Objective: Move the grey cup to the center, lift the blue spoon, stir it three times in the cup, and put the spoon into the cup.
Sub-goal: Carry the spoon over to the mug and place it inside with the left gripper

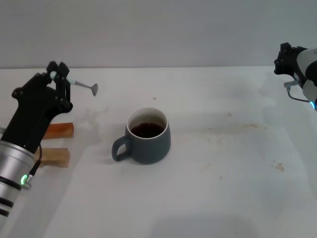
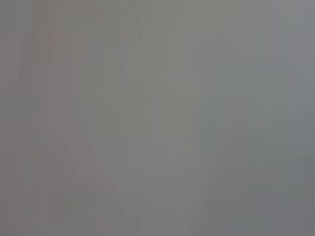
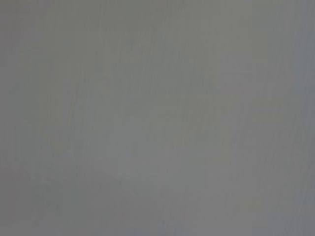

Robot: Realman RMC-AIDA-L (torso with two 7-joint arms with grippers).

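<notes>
Spoon first: my left gripper (image 1: 60, 74) is clenched on the blue spoon (image 1: 81, 85), held above the table (image 1: 223, 173) at far left. Grey cup (image 1: 147, 136) stands mid-table, handle pointing left. My right gripper (image 1: 287, 58) sits parked at far right.

Two small wooden blocks lie on the white bench (image 1: 223, 188) at about nine o'clock: an orange-brown block (image 1: 60, 130) and, just nearer the front edge, a paler tan block (image 1: 55, 157). Faint brownish stains (image 1: 237, 130) mark the bench toward three o'clock.
</notes>
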